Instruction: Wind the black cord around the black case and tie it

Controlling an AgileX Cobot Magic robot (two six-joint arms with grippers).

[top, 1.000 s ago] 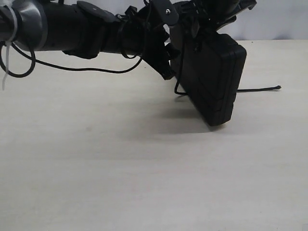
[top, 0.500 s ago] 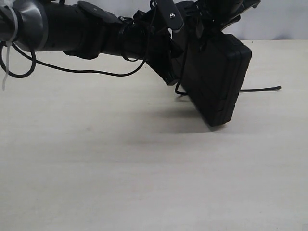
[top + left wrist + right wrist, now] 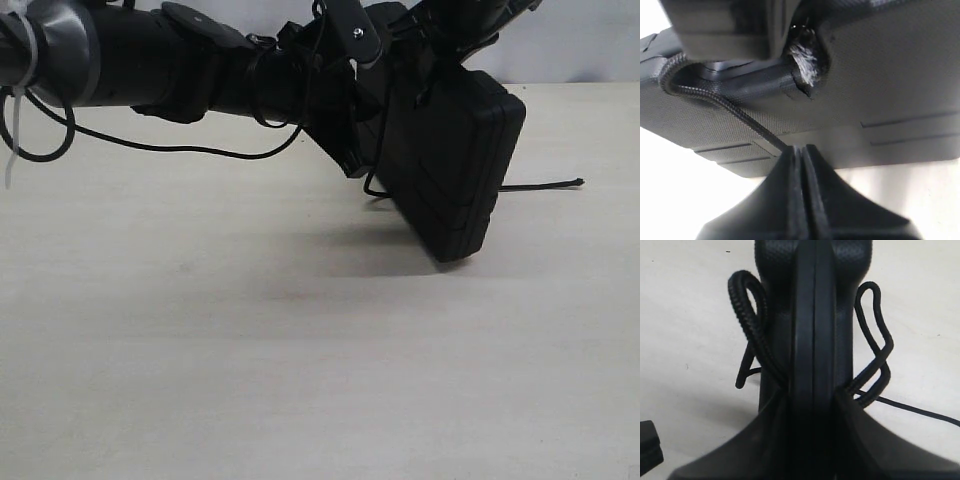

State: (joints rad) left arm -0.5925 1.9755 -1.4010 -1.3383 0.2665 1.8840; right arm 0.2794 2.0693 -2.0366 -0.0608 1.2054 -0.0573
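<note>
The black case (image 3: pixel 450 170) hangs tilted above the table, one corner low. My right gripper (image 3: pixel 812 394) is shut on its edge, a jaw on each side; in the exterior view it comes down from the top (image 3: pixel 455 30). The black cord (image 3: pixel 747 310) loops on both sides of the case, and its free end (image 3: pixel 548 185) trails over the table to the right. My left gripper (image 3: pixel 801 149) is shut, pinching the cord (image 3: pixel 735 112) right against the flat face of the case (image 3: pixel 890 85). In the exterior view it sits at the case's left side (image 3: pixel 355 160).
The pale tabletop (image 3: pixel 250 350) spreads below and in front of the lifted case. The left arm (image 3: pixel 150 65) with its thin looping cable (image 3: pixel 180 148) crosses the upper left. The table's far edge meets a pale wall behind the case.
My left gripper has closed on the cord beside the case. The case has shifted slightly to the right, and the right jaws have tightened on it.
</note>
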